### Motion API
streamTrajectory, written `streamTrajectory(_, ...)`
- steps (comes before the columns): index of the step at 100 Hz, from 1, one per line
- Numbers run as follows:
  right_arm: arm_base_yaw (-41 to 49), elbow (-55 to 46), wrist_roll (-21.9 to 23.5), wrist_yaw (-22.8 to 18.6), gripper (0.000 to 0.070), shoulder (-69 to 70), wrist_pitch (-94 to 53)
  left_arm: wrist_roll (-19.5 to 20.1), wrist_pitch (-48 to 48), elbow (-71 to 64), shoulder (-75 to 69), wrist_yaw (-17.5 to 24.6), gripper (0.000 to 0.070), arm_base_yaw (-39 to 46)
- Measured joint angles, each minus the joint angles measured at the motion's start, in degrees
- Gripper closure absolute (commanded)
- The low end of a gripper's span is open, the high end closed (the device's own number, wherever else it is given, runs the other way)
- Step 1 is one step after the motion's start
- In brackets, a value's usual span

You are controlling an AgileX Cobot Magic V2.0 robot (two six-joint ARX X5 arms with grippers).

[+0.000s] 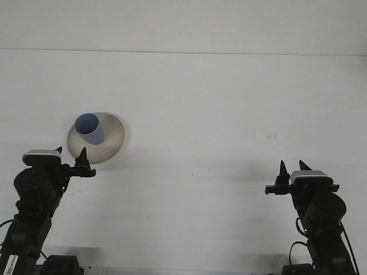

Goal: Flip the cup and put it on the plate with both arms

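Note:
A blue cup (pixel 90 128) stands on the beige plate (pixel 112 141) at the left of the white table, with its rim facing up. My left gripper (pixel 72 156) has drawn back to the front left, just below the plate's near edge. It is open and holds nothing. My right gripper (pixel 291 168) rests at the front right, far from the plate. Its fingers point up, apart, with nothing between them.
The white table (pixel 218 114) stretches from the back wall line to the front edge. A small dark mark (pixel 270 136) shows right of centre.

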Motion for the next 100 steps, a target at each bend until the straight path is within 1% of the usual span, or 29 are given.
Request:
streamTrajectory(30, 0.0, 0.0, 0.0, 0.0, 0.0353, 0.0, 0.0, -0.1, 1.7, -0.2, -1.1, 0.0, 0.0239, -0.2)
streamTrajectory(36, 0.0, 0.0, 0.0, 0.0, 0.0355, 0.0, 0.0, -0.2, 1.7, -0.2, -1.1, 0.0, 0.0262, -0.2)
streamTrajectory(39, 0.0, 0.0, 0.0, 0.0, 0.0362, 0.0, 0.0, -0.2, 1.7, -0.2, -1.1, 0.0, 0.0310, -0.2)
streamTrajectory(41, 0.0, 0.0, 0.0, 0.0, 0.0374, 0.0, 0.0, -0.2, 1.7, -0.2, -1.1, 0.0, 0.0353, -0.2)
streamTrajectory(45, 0.0, 0.0, 0.0, 0.0, 0.0417, 0.0, 0.0, -0.2, 1.7, -0.2, -1.2, 0.0, 0.0452, -0.2)
streamTrajectory(48, 0.0, 0.0, 0.0, 0.0, 0.0474, 0.0, 0.0, -0.2, 1.7, -0.2, -1.2, 0.0, 0.0523, -0.2)
streamTrajectory(52, 0.0, 0.0, 0.0, 0.0, 0.0566, 0.0, 0.0, -0.2, 1.7, -0.2, -1.3, 0.0, 0.0608, -0.2)
streamTrajectory(57, 0.0, 0.0, 0.0, 0.0, 0.0683, 0.0, 0.0, -0.2, 1.7, -0.2, -1.3, 0.0, 0.0700, -0.2)
streamTrajectory(58, 0.0, 0.0, 0.0, 0.0, 0.0700, 0.0, 0.0, -0.2, 1.7, -0.2, -1.3, 0.0, 0.0700, -0.2)
streamTrajectory(100, 0.0, 0.0, 0.0, 0.0, 0.0700, 0.0, 0.0, -0.7, 1.7, -0.2, -1.4, 0.0, 0.0689, -0.2)
